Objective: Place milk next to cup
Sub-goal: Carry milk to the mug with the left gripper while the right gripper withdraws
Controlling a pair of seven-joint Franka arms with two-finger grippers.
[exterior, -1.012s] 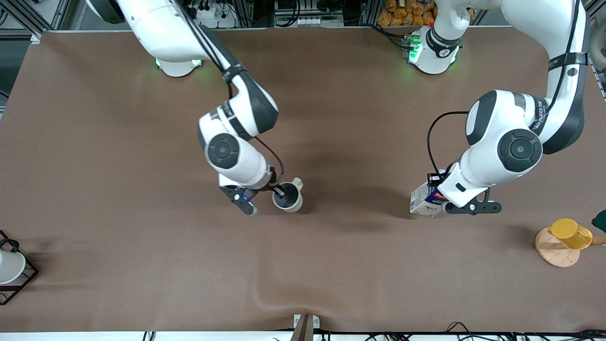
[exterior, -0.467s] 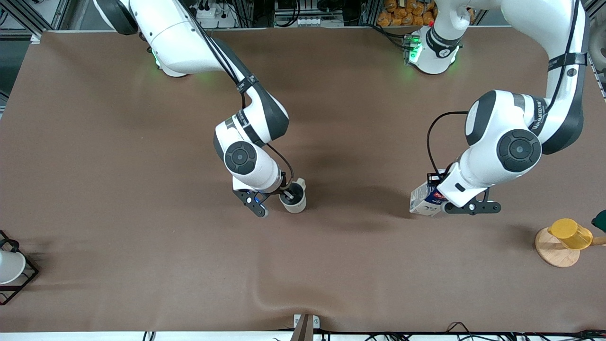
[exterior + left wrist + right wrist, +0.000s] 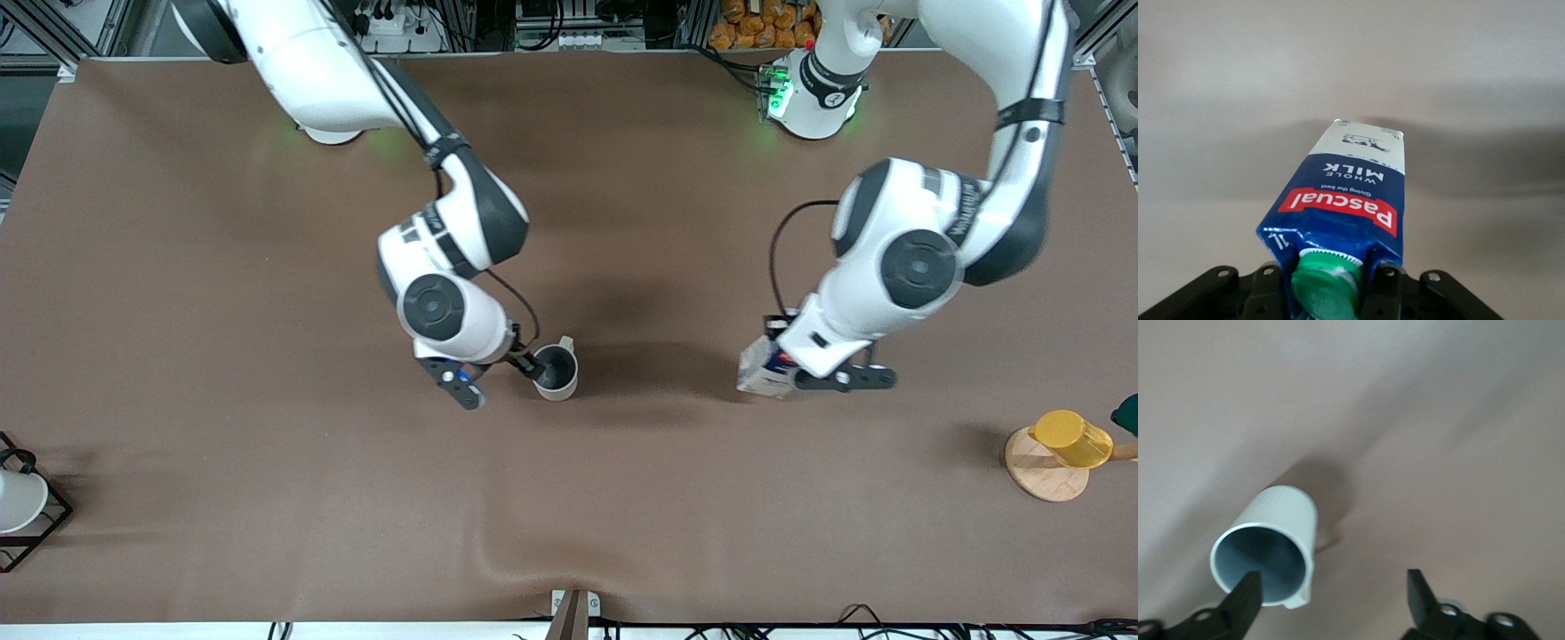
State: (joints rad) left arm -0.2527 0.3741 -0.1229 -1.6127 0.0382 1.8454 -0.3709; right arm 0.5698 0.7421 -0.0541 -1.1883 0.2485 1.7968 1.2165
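The cream-white cup (image 3: 556, 372) with a dark inside stands upright on the brown table, near its middle. My right gripper (image 3: 500, 380) is open beside it, one finger at the cup's rim and the other clear of it. In the right wrist view the cup (image 3: 1271, 540) sits by one finger of the right gripper (image 3: 1331, 593). My left gripper (image 3: 794, 377) is shut on the top of the milk (image 3: 763, 373), a blue carton held tilted, toward the left arm's end from the cup. The left wrist view shows the milk (image 3: 1351, 193) with its green cap between the fingers of the left gripper (image 3: 1327, 293).
A yellow cup (image 3: 1071, 438) on a round wooden stand (image 3: 1040, 476) sits at the left arm's end. A white cup in a black wire rack (image 3: 40, 524) sits at the right arm's end. The cloth has a ridge (image 3: 498, 551) near the front edge.
My right gripper has opened and let go of the cup, which stays on the table. My left arm has carried the milk some way toward the cup.
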